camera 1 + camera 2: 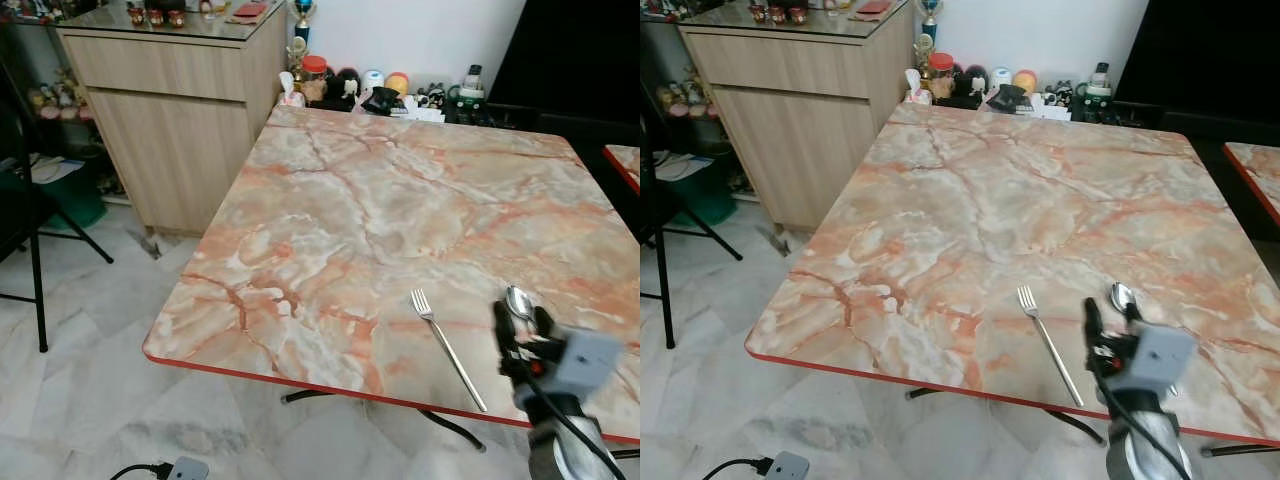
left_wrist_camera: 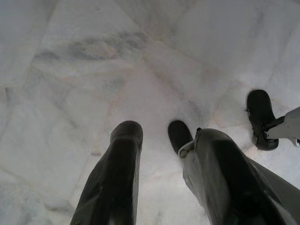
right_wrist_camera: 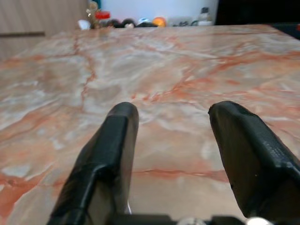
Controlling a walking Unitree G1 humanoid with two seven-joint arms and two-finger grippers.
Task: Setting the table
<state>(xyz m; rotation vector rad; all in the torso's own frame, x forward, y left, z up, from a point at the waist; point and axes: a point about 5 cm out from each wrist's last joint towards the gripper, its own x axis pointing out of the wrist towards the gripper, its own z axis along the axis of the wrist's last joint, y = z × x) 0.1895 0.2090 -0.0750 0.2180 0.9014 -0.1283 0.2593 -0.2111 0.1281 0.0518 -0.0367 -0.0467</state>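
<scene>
Now I see my right claw [image 1: 1110, 318] low over the near right part of the table [image 1: 350, 210], its two black fingers spread wide with nothing between them. A fork [image 1: 447, 348] lies flat just left of it, and a spoon [image 1: 519, 301] lies under the claw. My left claw [image 2: 154, 140] hangs open over the floor [image 2: 93, 70].

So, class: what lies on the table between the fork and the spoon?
Nothing: in the left eye view, only bare marble tabletop separates the fork from the spoon. The right gripper, fingers open, hovers over the spoon's handle.
</scene>
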